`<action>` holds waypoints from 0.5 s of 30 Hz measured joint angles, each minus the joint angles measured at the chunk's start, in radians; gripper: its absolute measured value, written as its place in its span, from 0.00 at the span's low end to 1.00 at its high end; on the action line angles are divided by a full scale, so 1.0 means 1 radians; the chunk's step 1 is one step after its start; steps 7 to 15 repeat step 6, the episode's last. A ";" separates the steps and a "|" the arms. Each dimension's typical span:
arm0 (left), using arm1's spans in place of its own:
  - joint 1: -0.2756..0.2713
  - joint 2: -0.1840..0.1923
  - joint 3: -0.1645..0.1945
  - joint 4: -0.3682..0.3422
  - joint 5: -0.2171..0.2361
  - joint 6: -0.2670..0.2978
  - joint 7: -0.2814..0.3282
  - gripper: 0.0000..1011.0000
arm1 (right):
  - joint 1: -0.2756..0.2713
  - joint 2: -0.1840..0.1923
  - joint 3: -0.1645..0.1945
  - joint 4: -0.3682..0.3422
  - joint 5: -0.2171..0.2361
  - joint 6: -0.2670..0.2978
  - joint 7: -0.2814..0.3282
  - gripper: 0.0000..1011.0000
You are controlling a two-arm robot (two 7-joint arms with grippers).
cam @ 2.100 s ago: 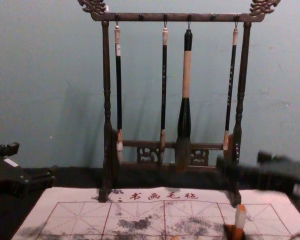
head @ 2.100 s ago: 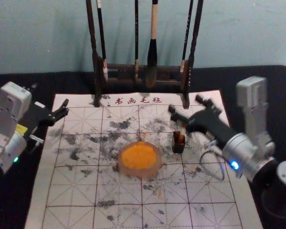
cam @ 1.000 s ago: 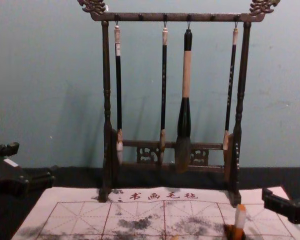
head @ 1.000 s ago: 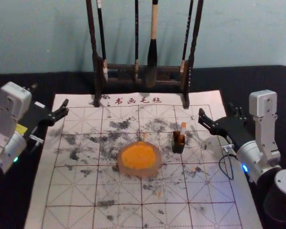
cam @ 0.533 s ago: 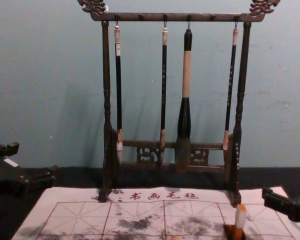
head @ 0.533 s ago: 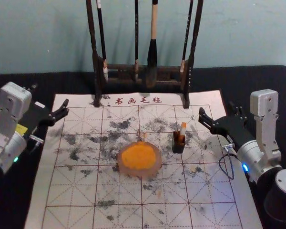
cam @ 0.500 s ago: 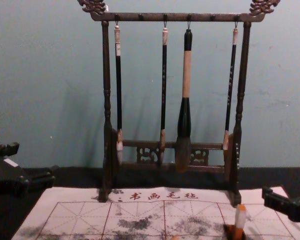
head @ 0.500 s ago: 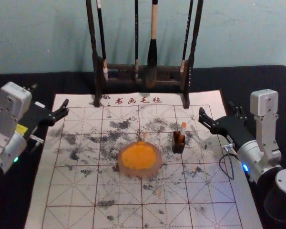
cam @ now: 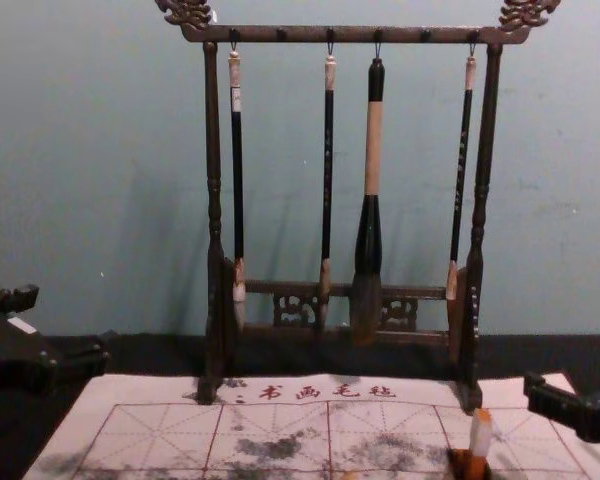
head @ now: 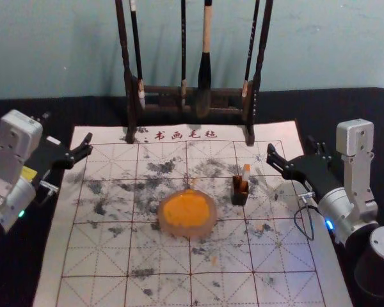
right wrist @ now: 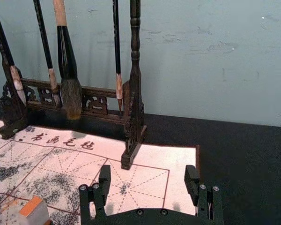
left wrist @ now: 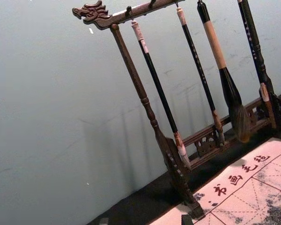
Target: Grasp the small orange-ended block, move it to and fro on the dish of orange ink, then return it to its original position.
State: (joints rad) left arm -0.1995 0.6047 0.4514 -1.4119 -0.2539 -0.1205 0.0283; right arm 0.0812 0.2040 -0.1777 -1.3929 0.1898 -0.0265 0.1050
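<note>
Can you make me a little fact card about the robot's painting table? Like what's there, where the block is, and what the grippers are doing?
Block: small, white with an orange top, poking up from the dark cup
Ink: orange, in a round dish beside the cup
Right gripper: open and empty, over the right side of the mat
Left gripper: open, off to the left, holding nothing
Mat: white with red squares and dark smudges
Rack: dark wood, behind, four brushes hanging
</note>
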 joint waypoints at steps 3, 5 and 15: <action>0.000 0.000 0.000 0.000 0.000 0.000 0.000 0.99 | 0.000 0.000 0.000 0.000 0.000 0.000 0.000 0.99; 0.000 0.000 0.000 0.000 0.000 0.000 0.000 0.99 | 0.000 0.000 0.000 -0.001 0.000 0.000 0.000 0.99; 0.000 0.000 0.000 0.000 0.000 0.000 0.000 0.99 | 0.000 0.000 0.000 -0.001 0.000 0.000 0.000 0.99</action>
